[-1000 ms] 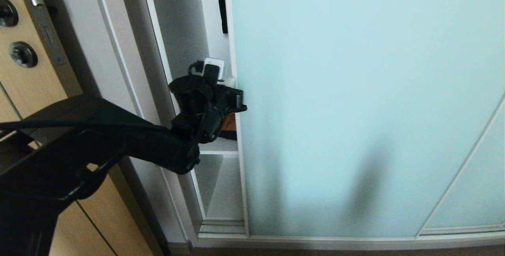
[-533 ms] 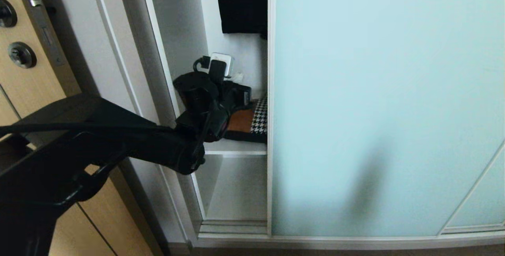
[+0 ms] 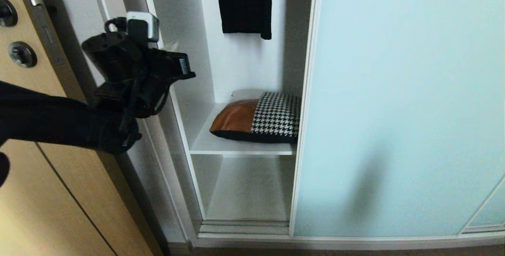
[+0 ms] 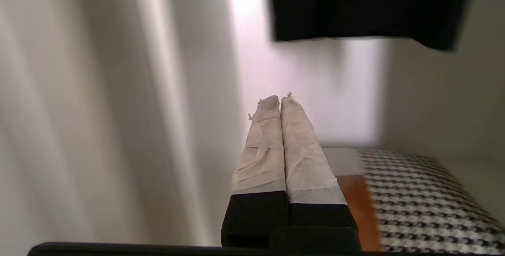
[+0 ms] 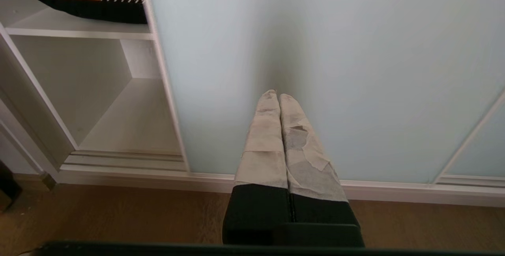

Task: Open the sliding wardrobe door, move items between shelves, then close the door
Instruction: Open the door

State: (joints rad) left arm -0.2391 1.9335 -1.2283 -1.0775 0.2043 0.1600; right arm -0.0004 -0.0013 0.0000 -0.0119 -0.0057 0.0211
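Frosted pale aqua glass sliding wardrobe door [image 3: 398,102] with thin silver-white frame is slid aside to the right, leaving the left part of the white wardrobe open. Rectangular cushion [image 3: 258,118], tan-brown leather on one half and black-and-white houndstooth on the other, black underside, lies flat on the upper matte white shelf [image 3: 240,147], its right end hidden behind the door edge. Lower white shelf [image 3: 248,193] below it. Plain black garment [image 3: 244,3] hangs above the cushion. Left hand [image 3: 183,70] is up in front of the wardrobe's left frame, clear of the door, fingers [image 4: 272,145] clenched together, gripping nothing. Right hand [image 5: 279,98] is low, pointing at the door's glass near the brown wood floor [image 5: 118,216], also clenched and empty. Tan wood-grain door [image 3: 23,43] at far left.
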